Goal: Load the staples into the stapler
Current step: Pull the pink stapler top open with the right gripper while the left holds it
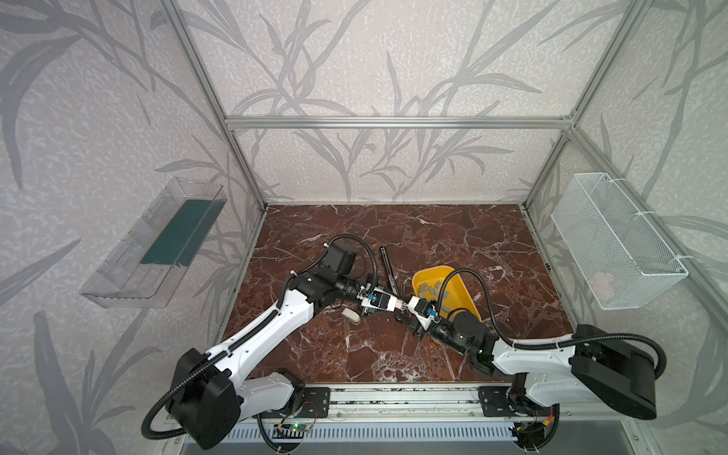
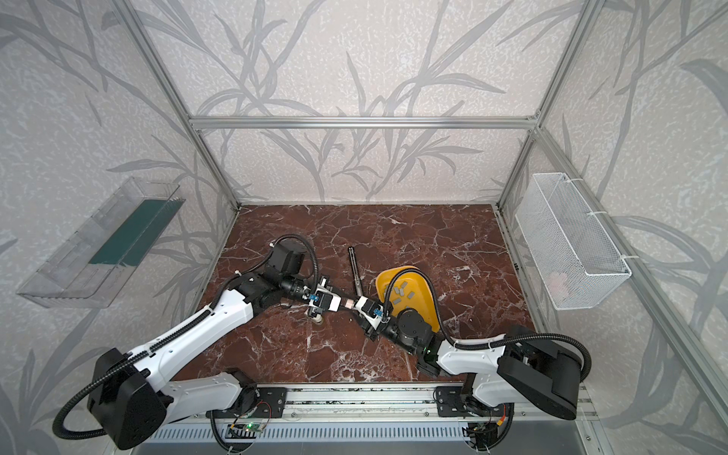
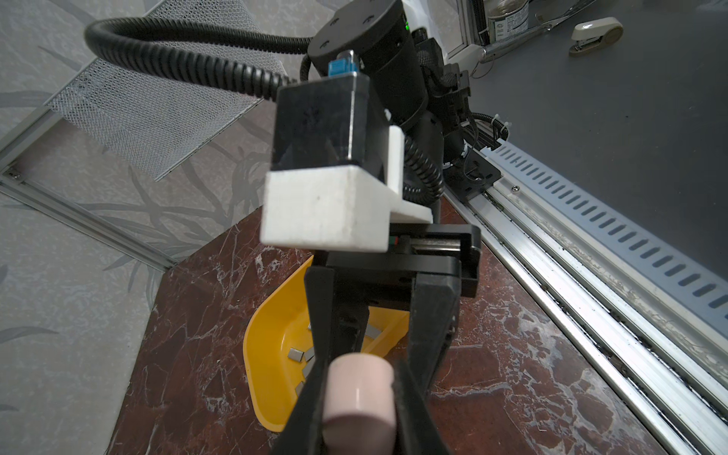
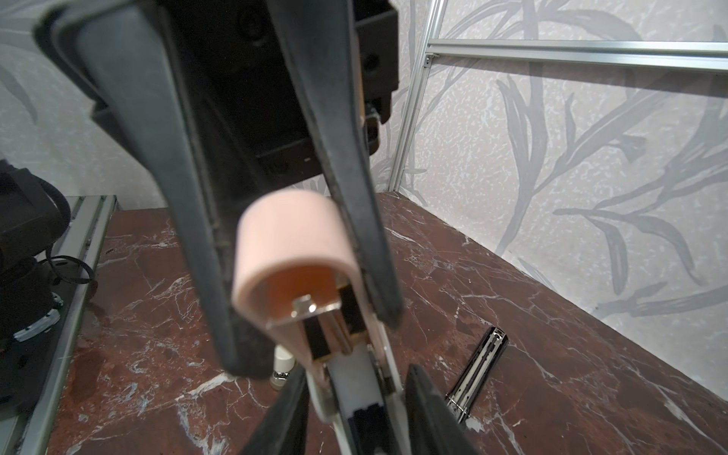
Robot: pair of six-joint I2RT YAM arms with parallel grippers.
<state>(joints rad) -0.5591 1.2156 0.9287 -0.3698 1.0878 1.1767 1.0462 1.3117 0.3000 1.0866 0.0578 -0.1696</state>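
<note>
A pink-topped stapler point(image 1: 400, 304) point(image 2: 348, 304) hangs above the middle of the table between both arms. My left gripper point(image 3: 360, 378) is shut on its pink cap point(image 4: 287, 244). The underside of the cap faces the right wrist camera and shows the metal inside. My right gripper point(image 4: 356, 378) straddles the stapler's white lower part, its jaws close on either side with thin gaps showing. The staples point(image 1: 431, 290) point(image 2: 402, 294) point(image 3: 296, 353), small grey strips, lie in a yellow tray point(image 1: 468, 299) point(image 2: 427, 311) to the right of the grippers.
A black metal rail point(image 1: 388, 268) point(image 4: 478, 370) lies on the marble behind the grippers. A small white piece point(image 1: 351, 316) point(image 4: 283, 366) sits under the left gripper. A wire basket point(image 1: 614, 240) hangs on the right wall and a clear bin point(image 1: 153, 248) on the left wall.
</note>
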